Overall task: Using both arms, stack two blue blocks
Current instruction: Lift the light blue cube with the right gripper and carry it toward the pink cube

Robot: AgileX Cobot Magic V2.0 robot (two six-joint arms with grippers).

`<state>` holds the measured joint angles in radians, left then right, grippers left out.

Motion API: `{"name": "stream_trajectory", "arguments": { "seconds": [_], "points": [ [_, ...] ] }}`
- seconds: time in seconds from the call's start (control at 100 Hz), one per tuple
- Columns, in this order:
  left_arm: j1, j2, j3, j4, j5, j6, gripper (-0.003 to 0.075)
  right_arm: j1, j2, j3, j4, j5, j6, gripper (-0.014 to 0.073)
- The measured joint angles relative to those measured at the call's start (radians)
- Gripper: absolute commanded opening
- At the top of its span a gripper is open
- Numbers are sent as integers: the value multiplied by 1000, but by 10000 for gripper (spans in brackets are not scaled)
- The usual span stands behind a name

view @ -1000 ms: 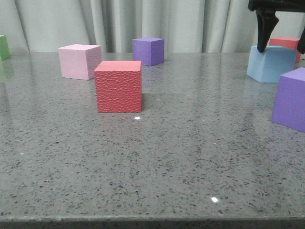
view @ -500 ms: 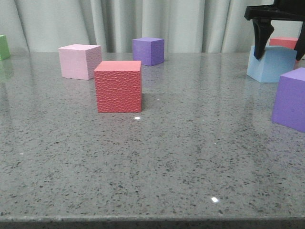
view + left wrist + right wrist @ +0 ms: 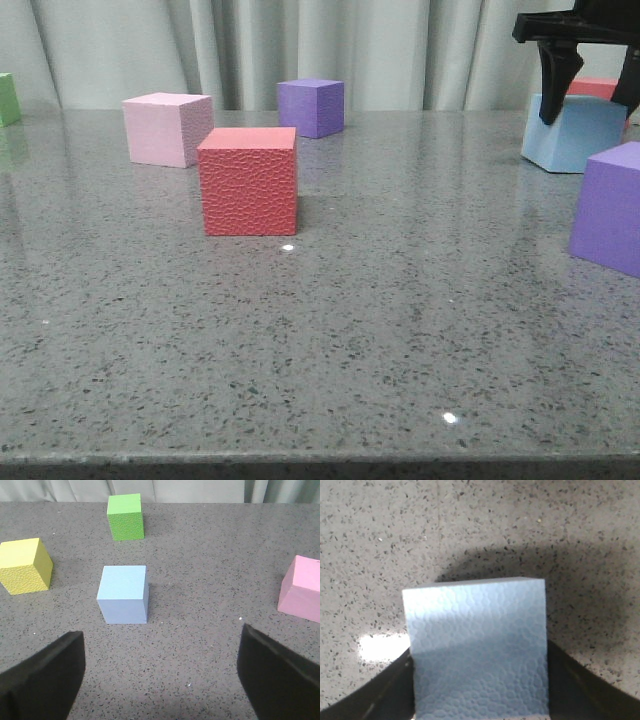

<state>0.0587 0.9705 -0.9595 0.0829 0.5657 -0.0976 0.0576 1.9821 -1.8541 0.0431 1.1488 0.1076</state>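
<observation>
Up front, bare speckled grey desk (image 3: pixel 330 340), two small glints of light on it. Next back, right edge of the front view: purple cube (image 3: pixel 608 206), cut off by the frame, resting on the desk. Left of centre, red textured cube (image 3: pixel 248 180), flat on the desk, well apart from everything else. Behind it and a bit left, pink cube (image 3: pixel 167 128), near but not touching. Further back at centre, second purple cube (image 3: pixel 312 107), close to the curtain (image 3: pixel 300 50). Far left edge, sliver of green cube (image 3: pixel 8 98).

Far right, pale blue block (image 3: pixel 577 133) sits between the fingers of the right claw (image 3: pixel 592 85); one dark finger (image 3: pixel 556 85) against its left side, the other at the frame edge. Right wrist view: same pale blue block (image 3: pixel 477 647) fills the gap, dark fingers (image 3: pixel 380 692) touching both sides, so the right claw is gripping it. Its underside is touching the desk. Behind it, part of another red cube (image 3: pixel 600 90).

Left wrist view: left claw (image 3: pixel 160 680) spread wide, nothing between its fingers (image 3: pixel 45 677). Beyond it, deeper blue block (image 3: pixel 123 594) flat on the desk, apart from the claw. Yellow cube (image 3: pixel 25 565) to one side, green cube (image 3: pixel 125 516) further off, pink cube (image 3: pixel 302 589) at the other side.
</observation>
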Motion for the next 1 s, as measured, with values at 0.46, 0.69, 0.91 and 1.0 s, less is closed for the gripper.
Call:
{"name": "stream_trajectory", "arguments": {
  "seconds": [0.46,0.69,0.91,1.0],
  "points": [
    [0,0,0,0,0,0,601,8,0,-22,0,37,21,325],
    [0,0,0,0,0,0,601,81,0,-158,-23,88,126,325],
    [0,0,0,0,4,0,601,250,0,-240,-80,93,245,325],
    [0,0,0,0,19,0,601,314,0,-252,-80,98,288,325]
  ]
}}
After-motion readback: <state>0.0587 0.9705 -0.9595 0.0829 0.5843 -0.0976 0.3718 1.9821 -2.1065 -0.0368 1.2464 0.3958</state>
